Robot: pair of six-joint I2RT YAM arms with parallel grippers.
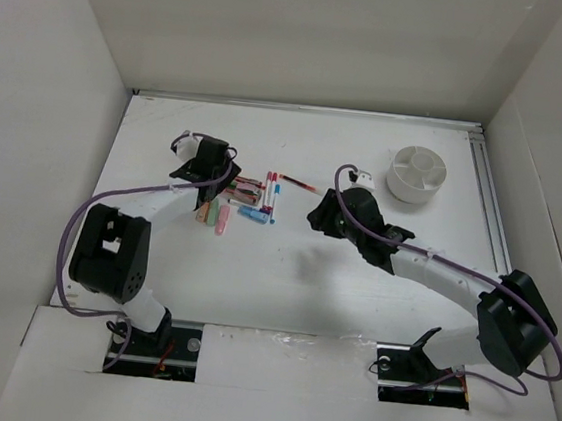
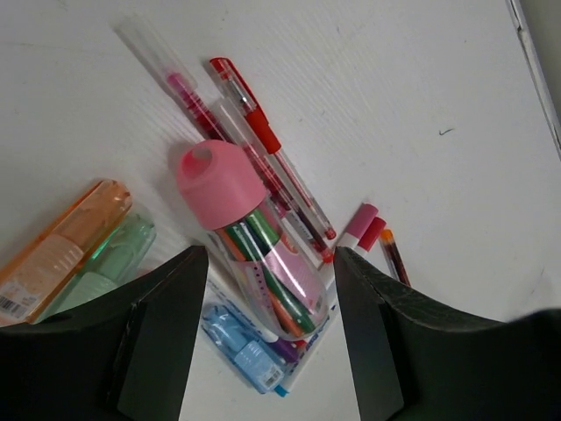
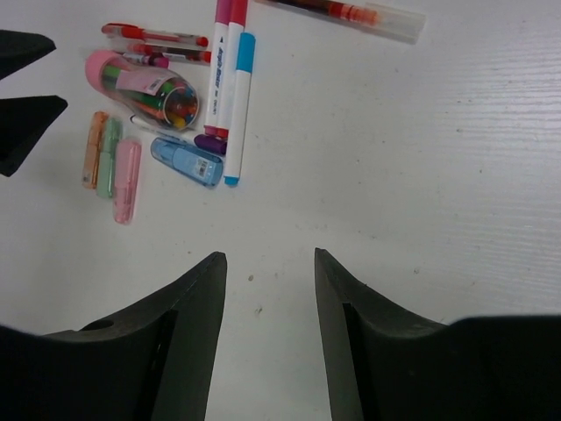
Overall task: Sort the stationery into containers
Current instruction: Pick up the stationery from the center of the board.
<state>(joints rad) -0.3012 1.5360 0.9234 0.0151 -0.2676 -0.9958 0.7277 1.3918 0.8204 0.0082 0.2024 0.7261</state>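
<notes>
Step in hand: pick-up. The left gripper (image 2: 267,263), jaws spread, straddles the pink-capped clear plastic pen tube (image 2: 254,241) at far left. The right gripper (image 3: 266,263) is spread and empty. The round white divided plastic tub (image 1: 409,191) stands far right. Next: pinch the tube, lift it and carry it right.

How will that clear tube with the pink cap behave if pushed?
Round and lying on its side, the clear tube probably rolls. Its smooth plastic looks slippery. Packed full, it likely feels heavy for its size.
</notes>
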